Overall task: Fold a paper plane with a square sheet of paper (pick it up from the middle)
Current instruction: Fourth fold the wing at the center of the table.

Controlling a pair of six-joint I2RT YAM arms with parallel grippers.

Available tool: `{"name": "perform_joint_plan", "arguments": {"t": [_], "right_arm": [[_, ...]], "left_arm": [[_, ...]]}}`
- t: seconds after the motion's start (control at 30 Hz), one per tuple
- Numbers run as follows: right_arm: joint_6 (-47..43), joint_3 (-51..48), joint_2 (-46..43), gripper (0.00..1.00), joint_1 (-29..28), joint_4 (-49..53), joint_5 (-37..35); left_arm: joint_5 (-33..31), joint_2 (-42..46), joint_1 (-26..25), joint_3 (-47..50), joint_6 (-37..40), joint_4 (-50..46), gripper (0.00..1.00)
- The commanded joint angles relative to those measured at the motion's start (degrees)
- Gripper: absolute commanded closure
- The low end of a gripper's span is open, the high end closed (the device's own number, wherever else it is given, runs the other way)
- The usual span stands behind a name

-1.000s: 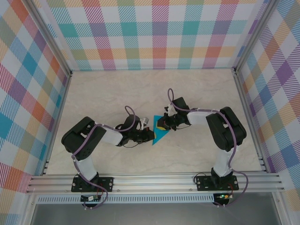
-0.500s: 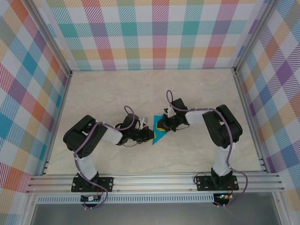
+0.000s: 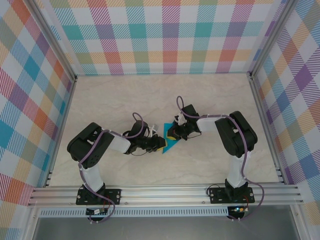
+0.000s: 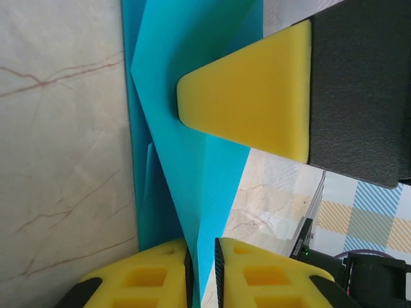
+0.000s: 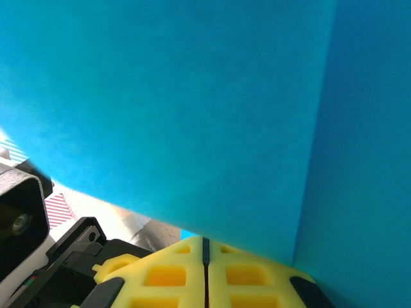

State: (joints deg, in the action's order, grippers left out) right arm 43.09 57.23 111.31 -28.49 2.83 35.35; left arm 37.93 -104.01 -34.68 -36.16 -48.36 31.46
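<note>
Your sheet of paper point(image 3: 173, 144), teal and folded to a point, lies in the middle of the table point(image 3: 115, 100), between the two claws. The left gripper point(image 4: 203, 250) meets it from the left. Its fingers stand a slit apart with a raised fold in the gap, and you cannot tell whether they pinch it. The right gripper point(image 5: 205, 242), at the paper's far right side, has its fingers pressed together, with the tips against the blue surface.
</note>
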Motion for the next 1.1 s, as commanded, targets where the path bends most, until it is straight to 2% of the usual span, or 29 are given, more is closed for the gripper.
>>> {"name": "perform_joint_plan", "arguments": {"t": [0.0, 0.17, 0.57, 0.87, 1.07], "right_arm": [[-0.3, 0.2, 1.8, 0.93, 0.3, 1.9, -2.7], [-0.6, 0.4, 2.1, 0.93, 0.3, 2.2, -2.7], [-0.8, -0.1, 2.3, 0.93, 0.3, 2.7, -3.4], [-0.9, -0.5, 2.4, 0.93, 0.2, 3.4, -4.6], [-0.1, -1.3, 2.2, 0.93, 0.3, 3.8, -6.8]], "left_arm": [[-4.9, 0.1, 0.7, 0.6, 2.3, -6.7, 0.84], [-5.5, 1.4, 0.0, 0.7, 3.4, -8.9, 0.94], [-7.8, 5.6, -1.7, -0.9, 5.9, -16.4, 0.88], [-8.8, 5.0, -2.6, -2.3, 6.7, -19.2, 0.99], [-10.4, 4.0, -2.6, -2.6, 6.3, -23.3, 1.0]]}}
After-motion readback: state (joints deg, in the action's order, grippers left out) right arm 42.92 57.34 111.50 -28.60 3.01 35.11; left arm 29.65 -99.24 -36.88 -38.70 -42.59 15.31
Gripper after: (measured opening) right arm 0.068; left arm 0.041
